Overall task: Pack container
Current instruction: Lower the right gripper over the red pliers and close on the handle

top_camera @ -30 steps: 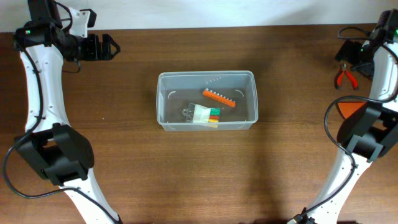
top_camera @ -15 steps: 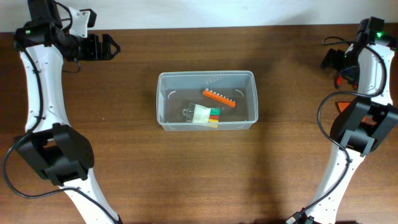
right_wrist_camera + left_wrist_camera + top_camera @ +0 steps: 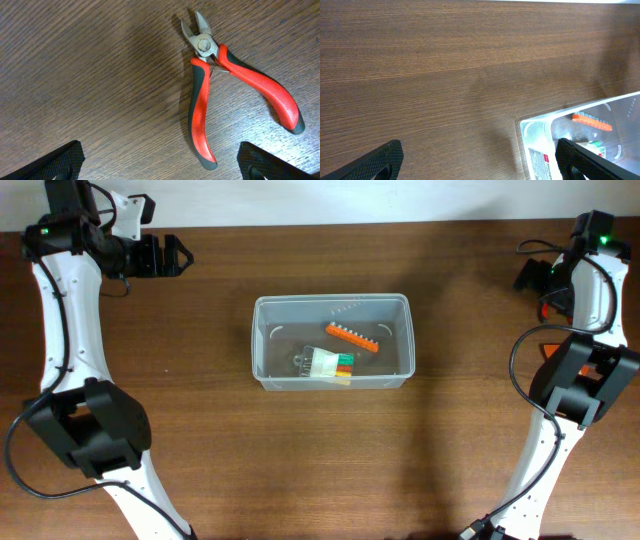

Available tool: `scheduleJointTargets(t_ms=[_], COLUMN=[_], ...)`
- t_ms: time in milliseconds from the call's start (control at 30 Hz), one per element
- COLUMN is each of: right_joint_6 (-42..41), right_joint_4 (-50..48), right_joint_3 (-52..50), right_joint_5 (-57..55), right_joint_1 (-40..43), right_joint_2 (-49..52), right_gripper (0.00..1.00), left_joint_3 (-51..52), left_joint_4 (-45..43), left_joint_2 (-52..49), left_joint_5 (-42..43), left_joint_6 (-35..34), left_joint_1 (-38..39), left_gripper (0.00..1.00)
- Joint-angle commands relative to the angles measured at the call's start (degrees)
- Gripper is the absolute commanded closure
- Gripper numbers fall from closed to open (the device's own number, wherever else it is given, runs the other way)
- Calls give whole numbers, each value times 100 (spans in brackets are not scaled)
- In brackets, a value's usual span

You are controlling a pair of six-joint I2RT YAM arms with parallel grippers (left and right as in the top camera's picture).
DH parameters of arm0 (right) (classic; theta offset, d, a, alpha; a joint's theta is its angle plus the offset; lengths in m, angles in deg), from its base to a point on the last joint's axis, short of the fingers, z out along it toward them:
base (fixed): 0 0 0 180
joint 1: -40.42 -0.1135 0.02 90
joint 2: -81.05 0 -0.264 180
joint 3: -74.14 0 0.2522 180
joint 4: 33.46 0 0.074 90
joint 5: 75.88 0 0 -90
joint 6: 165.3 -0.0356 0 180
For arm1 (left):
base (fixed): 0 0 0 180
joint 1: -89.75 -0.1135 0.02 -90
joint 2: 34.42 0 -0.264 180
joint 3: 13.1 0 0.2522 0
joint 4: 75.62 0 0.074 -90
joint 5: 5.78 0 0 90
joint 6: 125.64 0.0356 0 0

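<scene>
Left tool (image 3: 172,256): well left of the container (image 3: 330,299), toward the far edge of the counter (image 3: 445,60); jaws wide, holding nothing.
Container: mid-counter, upright, between the two arms.
Orange toothed strip (image 3: 352,338): inside the container, toward its far right part.
White packet (image 3: 326,362): inside the container, just beside the strip on the near side; coloured ends showing.
Right tool (image 3: 161,162): well right of the container; jaws wide and empty, poised above the pliers (image 3: 204,46).
Pliers: flat on the counter, well right of the container, red-and-black handles splayed.
Step in hand: by appearance, the approach to the pliers; not yet gripped.
Next move calls for: lowering the right tool astride the handles, closing firmly, then carrying leftward to the container.
Right wrist view: shows the pliers whole; overhead the arm hides nearly all of them.
Overhead view: alone shows both arms against the container.
Left wrist view: only one corner of the container.
</scene>
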Motion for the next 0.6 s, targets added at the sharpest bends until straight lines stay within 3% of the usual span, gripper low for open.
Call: scheduleJointTargets(t_ms=[0, 567], right_joint_6=[-173, -79], right_joint_4=[-13, -240], right_joint_3=[9, 9], right_joint_5=[-50, -457], right_joint_1=[33, 39], right_joint_2=[44, 61], right_gripper=[1, 1], left_joint_3=[-94, -94], left_joint_4=[-11, -11], left_joint_2=[4, 4], left_joint_5=[-2, -2], left_joint_6=[-52, -52], left_joint_1=[-17, -17], left_gripper=[1, 1])
